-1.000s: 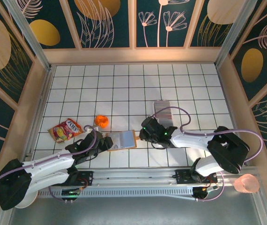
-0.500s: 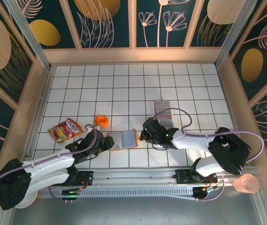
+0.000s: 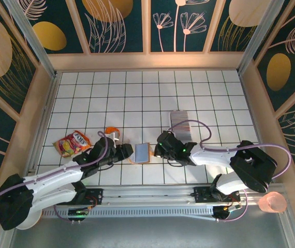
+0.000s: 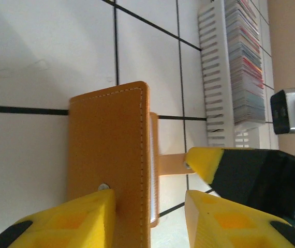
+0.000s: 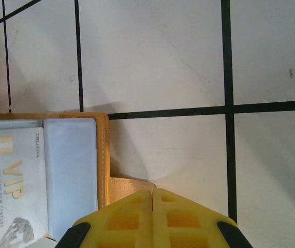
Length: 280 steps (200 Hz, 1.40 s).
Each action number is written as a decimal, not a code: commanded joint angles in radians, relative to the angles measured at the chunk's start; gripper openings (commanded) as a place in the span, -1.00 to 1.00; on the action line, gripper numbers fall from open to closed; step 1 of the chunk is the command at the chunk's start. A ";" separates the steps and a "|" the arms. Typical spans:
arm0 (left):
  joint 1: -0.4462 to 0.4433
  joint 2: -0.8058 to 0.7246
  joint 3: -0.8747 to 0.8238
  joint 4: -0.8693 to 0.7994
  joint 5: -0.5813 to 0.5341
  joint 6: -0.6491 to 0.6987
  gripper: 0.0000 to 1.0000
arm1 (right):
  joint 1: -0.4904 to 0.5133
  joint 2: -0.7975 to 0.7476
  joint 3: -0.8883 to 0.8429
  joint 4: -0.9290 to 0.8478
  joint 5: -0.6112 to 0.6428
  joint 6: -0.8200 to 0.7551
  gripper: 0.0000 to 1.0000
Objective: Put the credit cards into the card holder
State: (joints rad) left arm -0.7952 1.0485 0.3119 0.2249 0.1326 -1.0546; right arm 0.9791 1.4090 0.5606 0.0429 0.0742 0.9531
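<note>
The tan card holder (image 3: 141, 153) stands half folded on the tiles, with a pale VIP card (image 5: 13, 181) in its grey-blue inside. My left gripper (image 3: 128, 151) straddles the raised flap (image 4: 108, 155). Its left finger (image 4: 70, 222) touches the flap's outer face. Its right finger (image 4: 225, 217) stands clear, so the left gripper (image 4: 150, 200) is open. My right gripper (image 5: 152, 194) is shut, its tips on the end of the clasp tab (image 5: 129, 187). I cannot tell if the tab is pinched. The other credit cards (image 3: 180, 120) stand edge-on in a white rack (image 4: 215, 77) beyond.
A red-yellow snack packet (image 3: 73, 143) lies at the left, and a small orange object (image 3: 112, 133) sits just behind my left gripper. Wooden walls enclose the tiled floor. A pink cup (image 3: 271, 202) stands outside the rail at the near right.
My left gripper has moved right and lifted the holder's left flap, so the holder went from lying flat open to half folded. My right gripper closed at the tab.
</note>
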 commanded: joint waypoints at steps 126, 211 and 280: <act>-0.019 0.422 -0.030 0.230 0.030 -0.046 -1.00 | 0.036 -0.042 0.021 0.109 -0.043 0.055 -1.00; -0.019 0.381 -0.067 0.283 0.062 -0.060 -1.00 | 0.036 0.160 0.099 0.311 -0.171 0.096 -1.00; -0.019 0.264 -0.070 0.233 0.081 -0.047 -1.00 | 0.038 0.281 0.130 0.252 -0.150 0.130 -1.00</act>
State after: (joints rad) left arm -0.8120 1.3689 0.2546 0.5564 0.2024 -1.1118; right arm 1.0084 1.6482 0.6743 0.3180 -0.0811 1.0584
